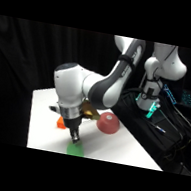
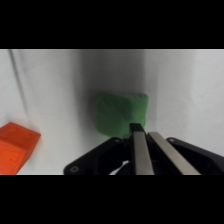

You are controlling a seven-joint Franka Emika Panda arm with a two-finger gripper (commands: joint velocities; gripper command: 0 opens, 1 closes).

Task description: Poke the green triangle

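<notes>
The green triangle [image 2: 117,112] is a light-green block with rounded edges, lying on the white table just beyond my fingertips. In the side view the green triangle [image 1: 75,150] sits at the table's front edge, directly under the gripper [image 1: 76,140]. In the wrist view the gripper [image 2: 138,131] is shut with nothing between its fingers [image 2: 141,152], and its tip rests at the block's near edge, seemingly touching it.
A small orange cube [image 1: 60,123] lies just left of the gripper, also showing as the orange cube [image 2: 15,150] in the wrist view. A red dome [image 1: 108,123] stands to the right behind the arm. Black equipment with cables [image 1: 155,119] lines the table's right side.
</notes>
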